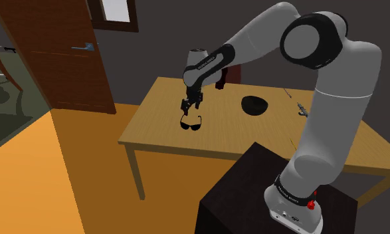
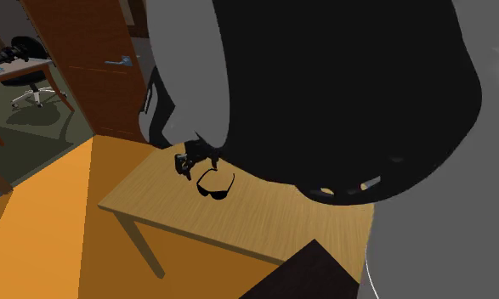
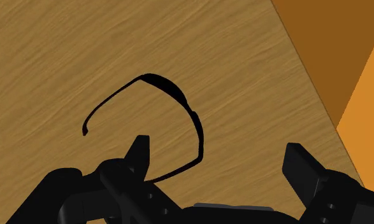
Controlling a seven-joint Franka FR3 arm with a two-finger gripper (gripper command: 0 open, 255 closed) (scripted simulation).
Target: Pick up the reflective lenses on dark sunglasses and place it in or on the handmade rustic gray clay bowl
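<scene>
- Shoulder view: pale wooden rectangular table (image 1: 153, 129). It carries all the task items, w/in the arm's reach from the dark box stand (image 1: 253, 193).
- Item 1: dark-framed sunglasses w/ dark lenses (image 1: 191, 124). They lie flat on the table, near its edge at the shoulder view's left. Temples are unfolded, so the frame forms an open loop w/ thin sides to pinch.
- Item 2: dark rounded bowl (image 1: 254, 105), reads black rather than gray. It sits upright on the same table, well apart from the sunglasses, toward the shoulder view's right. Nothing visible inside.
- Tool: all-black two-finger gripper (image 1: 191, 105), pointing down, just above the sunglasses. In the wrist view the fingers (image 3: 139, 153) stand apart w/ nothing clasped. One temple runs in btwn them, close to one finger; contact cannot be told.
- Judgement: approach stage. Jaws are prob. spread to straddle that temple before closing.
- Risk: the thin frame may pivot or slip if pinched off-centre.
- Misc.: small objects (image 1: 299, 110) at the far table end, too small to identify.
</scene>
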